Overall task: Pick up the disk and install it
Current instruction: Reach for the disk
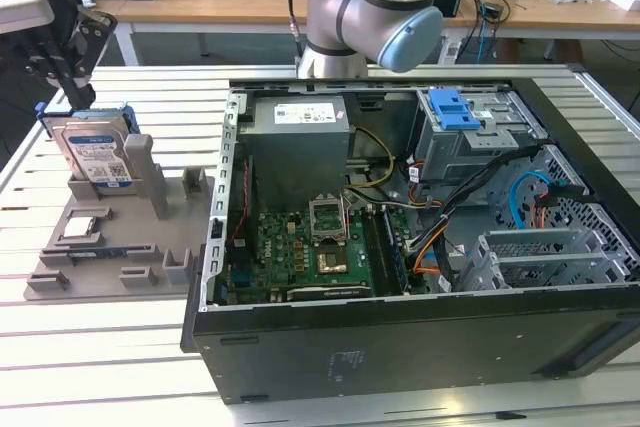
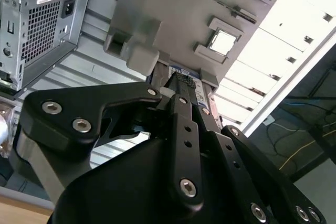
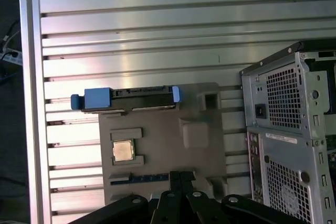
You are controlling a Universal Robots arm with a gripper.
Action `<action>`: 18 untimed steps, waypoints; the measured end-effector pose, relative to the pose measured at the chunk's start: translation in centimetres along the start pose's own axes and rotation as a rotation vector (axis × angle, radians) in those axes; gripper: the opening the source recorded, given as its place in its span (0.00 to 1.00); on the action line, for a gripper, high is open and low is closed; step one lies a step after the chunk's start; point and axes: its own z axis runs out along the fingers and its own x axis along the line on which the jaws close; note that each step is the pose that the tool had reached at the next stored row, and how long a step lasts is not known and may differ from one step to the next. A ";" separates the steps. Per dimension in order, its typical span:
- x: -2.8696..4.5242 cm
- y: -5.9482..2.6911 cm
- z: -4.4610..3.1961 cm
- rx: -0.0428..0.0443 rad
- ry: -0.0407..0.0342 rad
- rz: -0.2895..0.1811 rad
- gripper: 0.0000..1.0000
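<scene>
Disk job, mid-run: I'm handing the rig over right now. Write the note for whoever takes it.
Hand: the black robot hand sits just above the top edge of the disk, a flat silver-metal hard drive with blue plastic rails; open or shut, I cannot tell.
Disk: upright on edge in the grey plastic holder, at the exterior view's left of the open black computer case.
Done: approach. Left: pickup, install.
</scene>
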 end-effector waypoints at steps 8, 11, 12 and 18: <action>2.00 -0.10 -0.03 0.0000 0.0000 0.000 0.11; 2.97 0.01 0.14 0.0000 -0.0001 0.000 0.11; 3.31 0.08 0.24 0.0000 -0.0001 0.000 0.11; 4.36 0.62 0.74 0.0025 -0.0003 0.000 0.11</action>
